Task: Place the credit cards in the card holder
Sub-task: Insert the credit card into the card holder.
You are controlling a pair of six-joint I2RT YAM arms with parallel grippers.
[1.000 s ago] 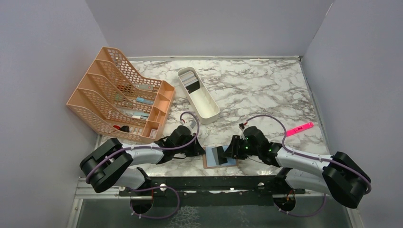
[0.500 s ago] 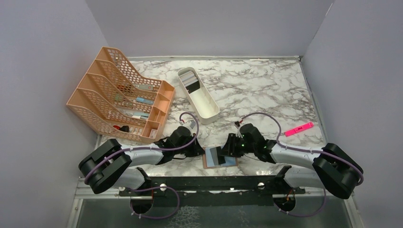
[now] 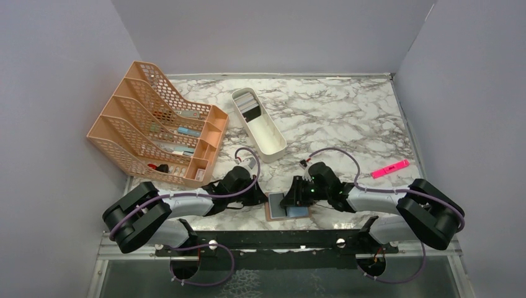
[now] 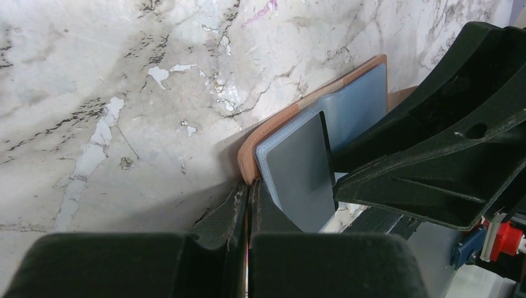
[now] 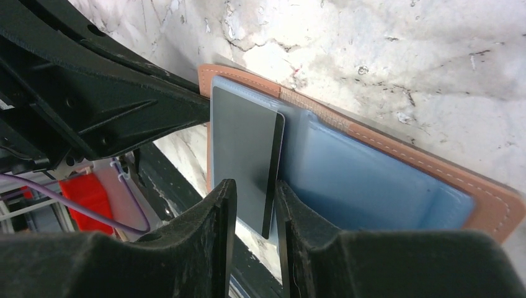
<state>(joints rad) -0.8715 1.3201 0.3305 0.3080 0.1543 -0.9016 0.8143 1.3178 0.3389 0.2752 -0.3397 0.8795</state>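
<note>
While left claw [image 3: 263, 198] sits beside card holder [image 3: 298, 211], white tray [image 3: 268, 133] stands apart.

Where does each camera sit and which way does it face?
Top external: above and behind the bases, looking down on the table; both arms show.
Left wrist: low over the table, facing the card holder and right gripper; own shut fingers at bottom.
Right wrist: faces the left gripper; own fingers flank the grey card.
Shared: both wrist views show card holder and grey card.

Plain lilac-grey walls [image 3: 267, 31] box in a white marble-veined tabletop [image 3: 335, 118] — evenly lit.
</note>
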